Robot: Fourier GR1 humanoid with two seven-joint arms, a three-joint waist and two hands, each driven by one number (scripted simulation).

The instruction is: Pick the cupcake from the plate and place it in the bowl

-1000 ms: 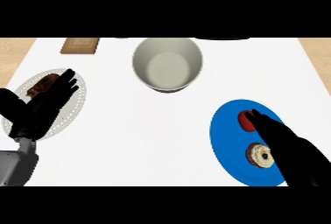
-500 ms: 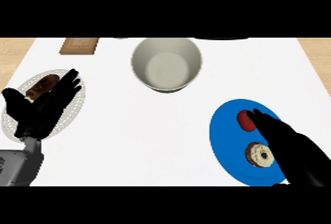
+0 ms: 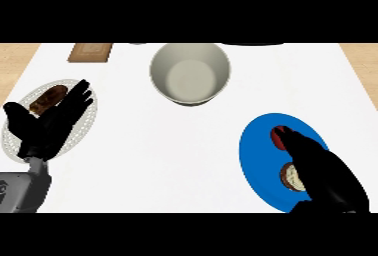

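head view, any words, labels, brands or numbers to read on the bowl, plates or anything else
None: no text, label or number is legible.
The bowl, blue plate and white plate are unmarked.
The brown board by the far edge shows a paler panel, no lettering readable.

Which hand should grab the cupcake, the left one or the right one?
Probably the right hand. It already reaches over the blue plate, fingers beside the cupcake. The left hand rests open over the white plate, far across the counter.
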